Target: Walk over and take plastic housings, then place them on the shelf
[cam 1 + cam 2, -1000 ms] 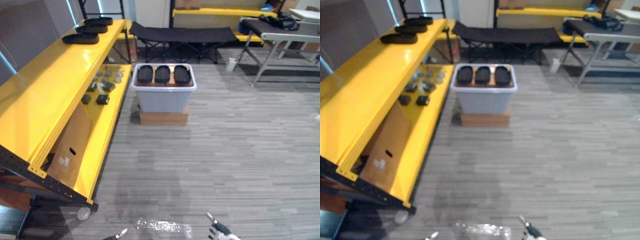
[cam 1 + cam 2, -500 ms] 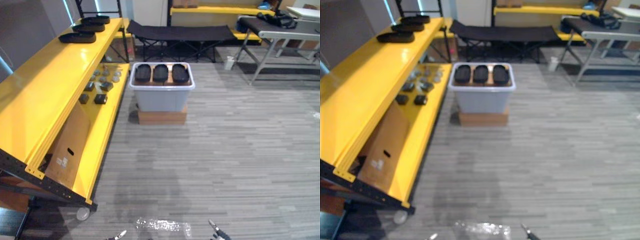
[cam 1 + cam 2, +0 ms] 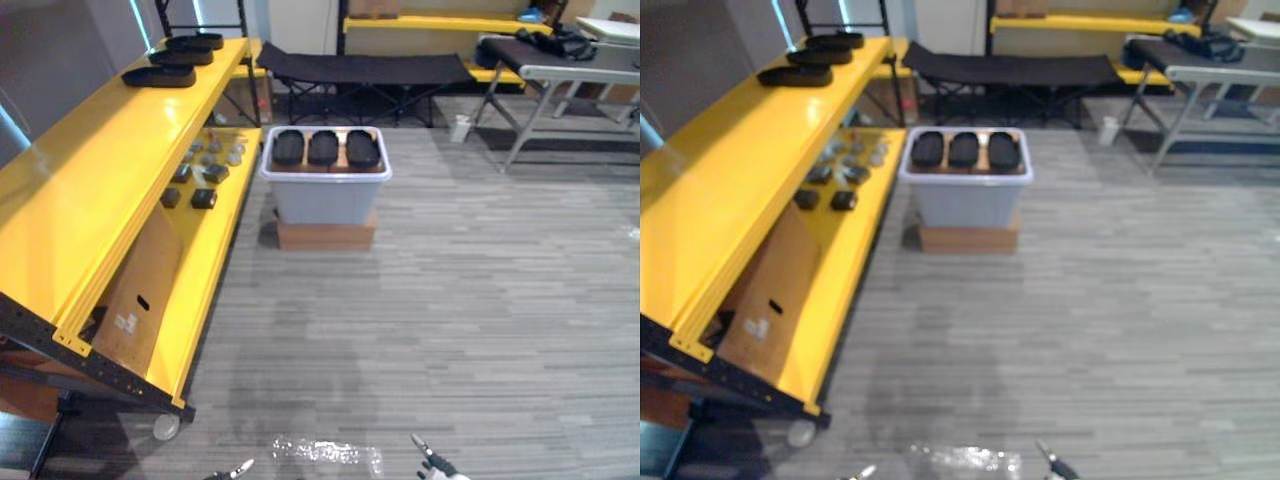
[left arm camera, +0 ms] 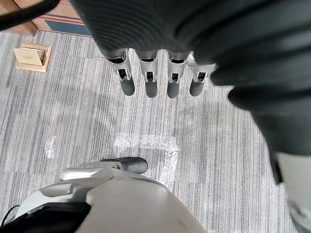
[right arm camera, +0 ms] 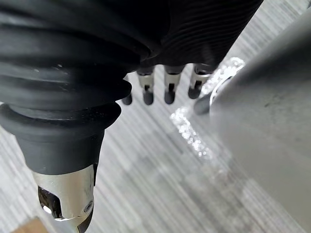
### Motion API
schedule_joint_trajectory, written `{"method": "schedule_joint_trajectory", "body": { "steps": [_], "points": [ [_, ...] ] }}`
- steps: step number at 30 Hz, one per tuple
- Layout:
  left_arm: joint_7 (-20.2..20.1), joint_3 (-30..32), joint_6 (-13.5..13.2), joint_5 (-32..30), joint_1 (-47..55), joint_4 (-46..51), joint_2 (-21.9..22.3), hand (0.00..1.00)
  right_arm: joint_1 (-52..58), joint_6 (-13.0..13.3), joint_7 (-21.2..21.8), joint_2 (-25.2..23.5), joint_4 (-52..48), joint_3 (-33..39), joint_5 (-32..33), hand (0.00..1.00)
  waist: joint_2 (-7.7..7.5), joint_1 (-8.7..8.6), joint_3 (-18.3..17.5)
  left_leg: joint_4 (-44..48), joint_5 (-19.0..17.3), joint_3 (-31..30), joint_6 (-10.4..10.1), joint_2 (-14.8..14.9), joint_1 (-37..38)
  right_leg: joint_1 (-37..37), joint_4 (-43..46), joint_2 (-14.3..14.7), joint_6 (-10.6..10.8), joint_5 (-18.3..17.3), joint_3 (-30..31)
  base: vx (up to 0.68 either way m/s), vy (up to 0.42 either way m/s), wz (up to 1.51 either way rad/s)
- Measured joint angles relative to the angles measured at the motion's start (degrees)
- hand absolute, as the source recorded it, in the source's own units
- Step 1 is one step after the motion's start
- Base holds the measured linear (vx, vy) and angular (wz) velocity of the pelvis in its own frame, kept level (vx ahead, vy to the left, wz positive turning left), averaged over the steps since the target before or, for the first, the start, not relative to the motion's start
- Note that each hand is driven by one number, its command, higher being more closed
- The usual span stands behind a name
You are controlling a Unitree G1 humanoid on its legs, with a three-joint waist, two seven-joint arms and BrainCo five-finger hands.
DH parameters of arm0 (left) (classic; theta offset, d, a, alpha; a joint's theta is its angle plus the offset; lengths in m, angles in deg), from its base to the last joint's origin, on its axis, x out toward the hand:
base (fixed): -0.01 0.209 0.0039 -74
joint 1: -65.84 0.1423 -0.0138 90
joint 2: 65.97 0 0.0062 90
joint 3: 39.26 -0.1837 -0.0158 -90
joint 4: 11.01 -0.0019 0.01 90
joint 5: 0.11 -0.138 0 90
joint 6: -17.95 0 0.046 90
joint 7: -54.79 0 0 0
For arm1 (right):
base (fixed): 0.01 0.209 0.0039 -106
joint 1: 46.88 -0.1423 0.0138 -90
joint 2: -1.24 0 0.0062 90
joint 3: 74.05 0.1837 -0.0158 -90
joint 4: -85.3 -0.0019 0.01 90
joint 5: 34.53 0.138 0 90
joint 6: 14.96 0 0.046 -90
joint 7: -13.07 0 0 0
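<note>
Left hand (image 4: 148,80), right hand (image 5: 167,87): fingers straight, empty. Plastic housings (image 3: 323,147) in grey bin (image 3: 325,202), 12 o'clock; yellow shelf (image 3: 90,190), 10 o'clock.

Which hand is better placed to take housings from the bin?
Left hand, marginally: it and the right hand hang open, far from the bin, but the shelf is on its side.

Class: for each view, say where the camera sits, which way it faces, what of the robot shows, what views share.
Left eye view: on head, facing down and ahead at yellow shelf, grey bin of plastic housings; left hand and right hand at bottom edge.
Right eye view: beside it, same scene.
Left wrist view: along left hand's straight fingers, down to floor.
Right wrist view: likewise along right hand's fingers.
Shared: shiny floor tape in every view.
</note>
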Motion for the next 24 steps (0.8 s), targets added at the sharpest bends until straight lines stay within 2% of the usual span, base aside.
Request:
{"method": "schedule_joint_trajectory", "body": {
  "steps": [8, 9, 11, 12, 13, 14, 15, 16, 18, 19, 20, 21, 22, 23, 24],
  "points": [
    [0.09, -0.43, -0.82, 0.00, 0.01, -0.06, -0.14, 0.00, -0.01, 0.12, -0.18, -0.02, 0.01, 0.07, -1.17, 0.00, -0.67, 0.15, 0.16, 0.03, -0.04, -0.47, 0.04, -0.47, -0.17, -0.64, 1.66, -0.61, 0.47, -0.91, -0.49, 0.01, 0.010, 0.03],
    [0.10, -0.55, -0.83, -0.10, 0.00, -0.04, -0.10, 0.00, 0.00, 0.25, -0.40, 0.11, -0.01, 0.09, -1.28, 0.00, -0.60, 0.14, 0.15, 0.08, -0.09, -0.58, 0.09, -0.62, -0.74, -2.70, 5.84, -1.30, 1.55, -2.52, -0.68, -0.02, 0.091, 0.09],
    [0.03, -0.70, -0.85, -0.46, -0.03, 0.15, 0.11, 0.00, -0.70, 1.33, -1.20, 0.60, -0.46, 0.05, -1.48, 0.00, -0.03, 0.30, 1.00, 0.35, -0.11, -0.16, 1.47, 0.02, -0.94, -11.59, 23.02, -2.57, 3.79, -4.08, -0.55, -0.11, 0.151, -0.02],
    [-0.05, -0.71, -0.87, -0.66, -0.07, 0.44, -0.09, 0.00, -0.71, 1.70, -1.26, 0.57, -0.94, 0.05, -1.36, 0.00, 0.12, 0.37, 1.38, 0.39, -0.05, 0.11, 2.12, 0.02, -0.60, -14.16, 28.56, -3.25, 3.78, -4.04, -0.48, -0.12, 0.138, -0.13],
    [-0.06, -0.72, -0.88, -1.03, -0.14, 1.28, -0.71, 0.00, -0.70, 2.08, -1.49, 0.50, -1.91, 0.12, -0.95, 0.00, -0.62, 0.50, 2.67, 0.73, -0.35, 0.12, 2.93, -0.27, 0.29, -17.55, 36.63, -4.61, 3.11, -3.81, -0.44, -0.13, 0.104, -0.08],
    [-0.12, -0.70, -0.71, -2.50, -0.14, 1.58, -1.57, 0.00, -0.59, 2.62, -2.03, -0.15, -2.51, 0.12, -0.95, 0.00, -1.80, 0.46, 3.78, 2.19, -1.62, -0.05, 3.36, -0.69, 0.63, -20.88, 42.91, -5.91, 1.83, -5.76, -0.32, -0.12, 0.083, -0.06],
    [-0.16, -0.64, -0.72, -3.09, -0.10, 1.61, -1.82, 0.00, -0.58, 2.79, -2.18, -0.45, -2.53, 0.20, -0.94, 0.00, -2.29, 0.46, 4.06, 2.96, -2.25, -0.03, 3.13, -0.64, 0.69, -21.77, 44.08, -5.88, 1.90, -6.39, -0.03, -0.15, 0.067, -0.01],
    [-0.39, -0.50, -0.59, -4.22, 0.03, 1.57, -2.00, 0.00, -0.38, 3.06, -2.18, -0.63, -2.54, 0.52, -1.00, 0.00, -2.68, 0.48, 4.23, 4.04, -3.06, -0.06, 2.94, -0.35, 0.56, -22.83, 43.82, -5.68, 2.05, -7.20, 0.04, -0.16, 0.070, 0.02],
    [-1.07, -0.21, -0.49, -6.71, -0.33, 1.67, -1.66, 0.00, 0.11, 3.71, -1.98, -0.58, -2.72, 1.99, -1.06, 0.00, -2.17, 0.44, 4.45, 5.46, -4.41, -0.31, 2.44, 0.28, 0.02, -24.21, 35.81, -4.88, 2.00, -7.07, -0.22, -0.20, 0.071, 0.02],
    [-1.76, 0.37, -0.45, -7.97, -0.50, 1.71, -1.01, 0.00, 0.12, 3.90, -1.78, -0.58, -2.80, 3.58, -1.16, 0.00, -1.31, 0.31, 4.76, 5.43, -4.76, -0.25, 2.07, 0.95, -0.07, -23.93, 25.56, -3.35, 1.95, -5.34, -0.17, -0.18, 0.042, -0.04],
    [-1.85, 0.76, -0.50, -8.05, -0.54, 1.73, -0.86, 0.00, 0.13, 3.88, -1.59, -0.61, -2.79, 3.95, -1.21, 0.00, -1.19, 0.32, 4.80, 5.43, -4.89, -0.23, 1.85, 1.01, -0.16, -23.82, 21.32, -2.84, 1.82, -3.52, -0.11, -0.19, 0.009, -0.04],
    [-2.21, 1.34, -0.52, -8.12, -0.51, 1.76, -0.78, 0.00, 0.19, 3.75, -1.14, -0.76, -2.47, 4.95, -1.27, 0.00, -1.11, 0.30, 4.85, 5.47, -5.40, -0.24, 1.07, 1.00, 0.02, -23.56, 14.48, -2.35, 1.73, 0.21, -0.08, -0.06, -0.043, 0.04],
    [-2.27, 2.58, -0.55, -8.12, -0.47, 1.79, -0.40, 0.00, 0.55, 3.54, -1.10, -0.83, -2.39, 6.18, -1.28, 0.00, -1.04, 0.19, 4.89, 5.64, -5.78, -0.47, 0.46, 1.00, 0.50, -23.21, 11.35, -2.10, 1.63, 2.24, -0.12, 0.09, -0.099, 0.11],
    [-2.26, 3.52, -0.79, -8.11, -0.25, 2.07, -0.13, 0.00, 1.39, 3.25, -1.09, -0.87, -2.43, 7.37, -1.66, 0.00, -1.04, 0.24, 4.89, 6.02, -6.78, -0.73, -1.11, 1.00, 1.38, -22.81, 10.05, -2.06, 0.65, 3.75, -0.24, 0.21, -0.114, 0.13],
    [-2.27, 4.22, -0.99, -8.10, -0.12, 2.17, 0.03, 0.00, 1.83, 3.02, -1.10, -0.91, -2.43, 7.84, -2.18, 0.00, -1.06, 0.37, 4.90, 6.42, -7.45, -0.81, -2.00, 1.01, 1.90, -22.60, 10.11, -2.08, 0.17, 4.16, -0.26, 0.31, -0.181, 0.16]
  ]
}}
